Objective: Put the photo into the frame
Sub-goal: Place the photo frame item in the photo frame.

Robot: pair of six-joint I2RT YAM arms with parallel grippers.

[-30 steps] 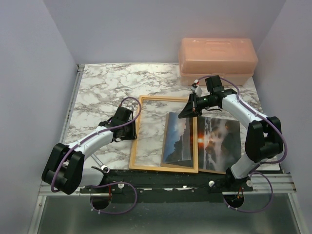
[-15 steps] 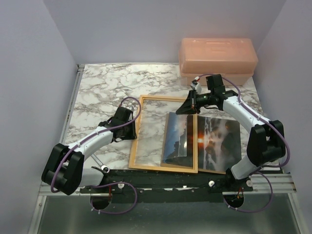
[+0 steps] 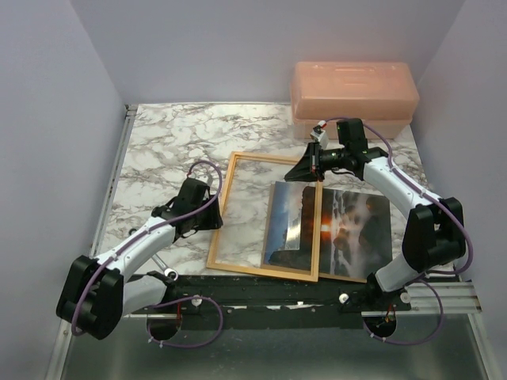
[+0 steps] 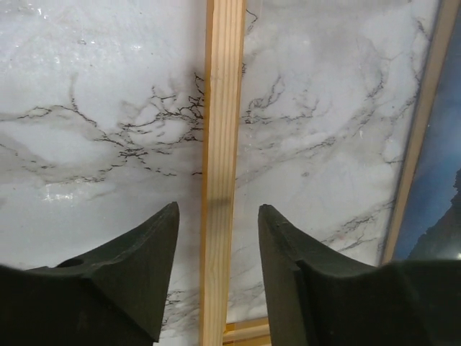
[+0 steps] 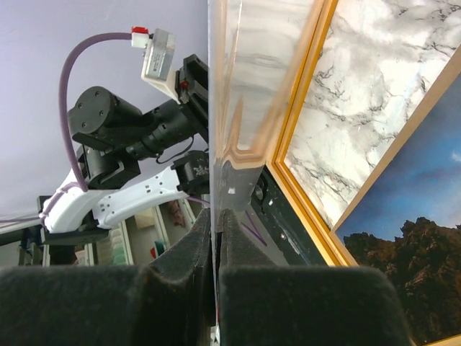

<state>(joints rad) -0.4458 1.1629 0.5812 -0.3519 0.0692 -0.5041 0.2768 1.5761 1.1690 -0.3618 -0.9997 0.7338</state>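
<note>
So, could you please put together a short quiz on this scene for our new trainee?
1. Short answer: which rail of the frame crosses over the photo?
2. True or false: the right gripper is open.
3. The open left gripper straddles:
A) the frame's left rail
B) the photo
C) the pink box

Key
1. Its right rail; part of the photo shows inside the frame and the rest sticks out to the right.
2. False: it is shut on the edge of the clear sheet.
3. A
</note>
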